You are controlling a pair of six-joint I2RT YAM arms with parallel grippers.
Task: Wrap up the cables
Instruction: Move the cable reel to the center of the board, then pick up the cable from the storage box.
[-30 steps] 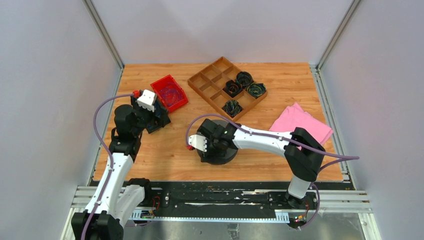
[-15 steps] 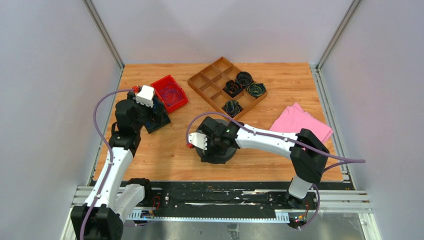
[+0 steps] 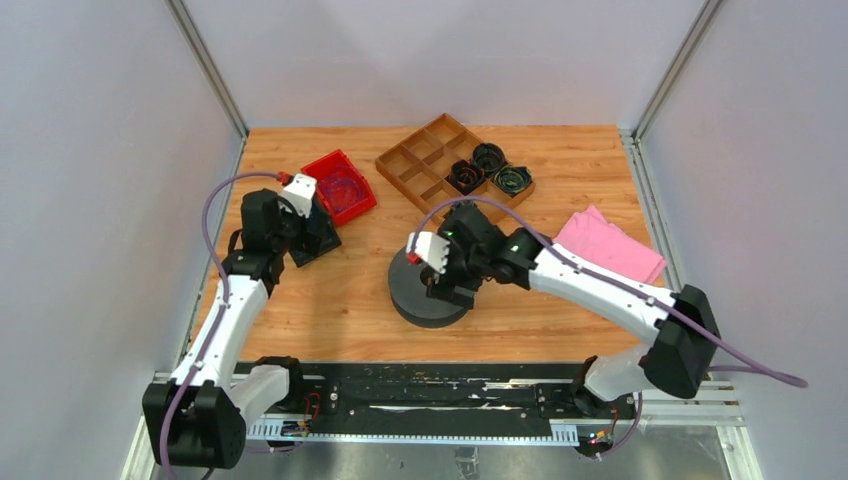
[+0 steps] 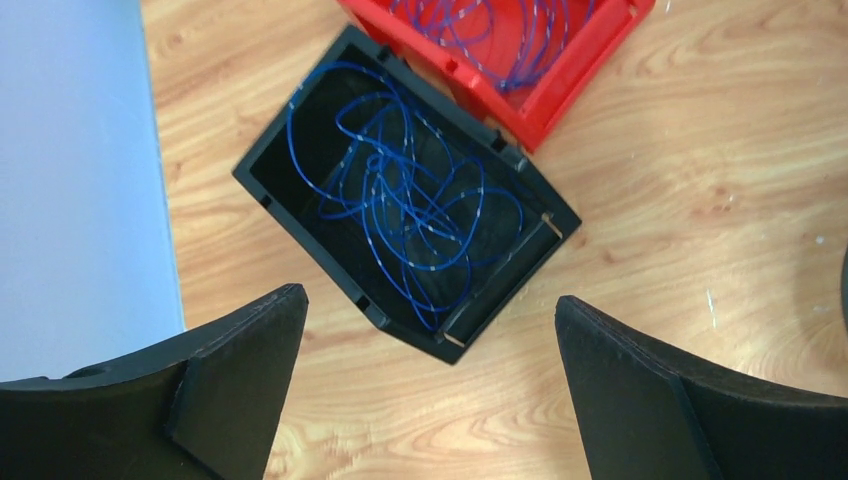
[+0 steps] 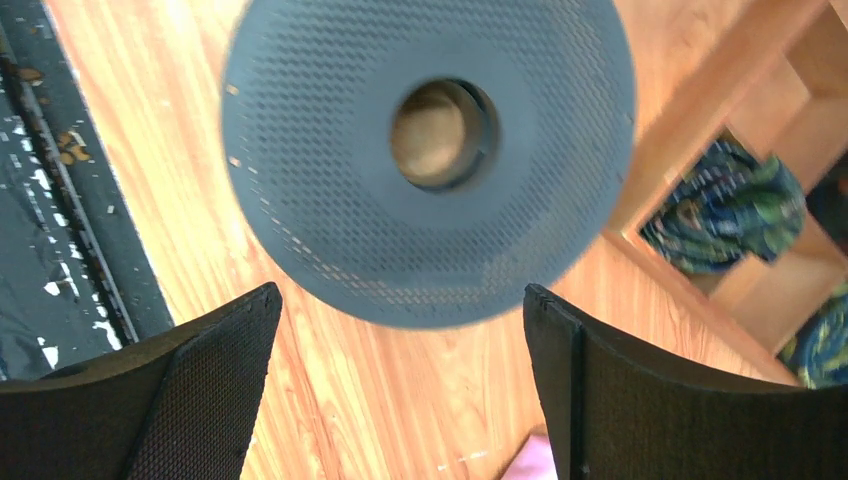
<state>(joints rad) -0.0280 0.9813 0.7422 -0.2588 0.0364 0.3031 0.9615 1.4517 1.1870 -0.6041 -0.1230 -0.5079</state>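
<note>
Thin blue cables (image 4: 400, 200) lie in a loose tangle inside a black bin (image 4: 300, 130); more fill the red bin (image 4: 590, 50) beside it. My left gripper (image 4: 428, 296) hovers open just short of the black bin's corner, holding nothing. Wound cable bundles (image 3: 489, 157) sit in compartments of the wooden tray (image 3: 420, 165); one greenish bundle (image 5: 725, 205) shows in the right wrist view. The dark grey round spool (image 5: 330, 200) lies flat on the table. My right gripper (image 5: 400, 290) hangs open above its edge, empty.
A pink cloth (image 3: 605, 245) lies at the right of the table. The red bin (image 3: 340, 187) and black bin (image 3: 322, 243) stand at the far left, the wooden tray at the far middle. Grey walls close in both sides.
My right arm rose off the spool and swung toward the far right, its jaws opening wider. The left arm shifted slightly farther over the black bin.
</note>
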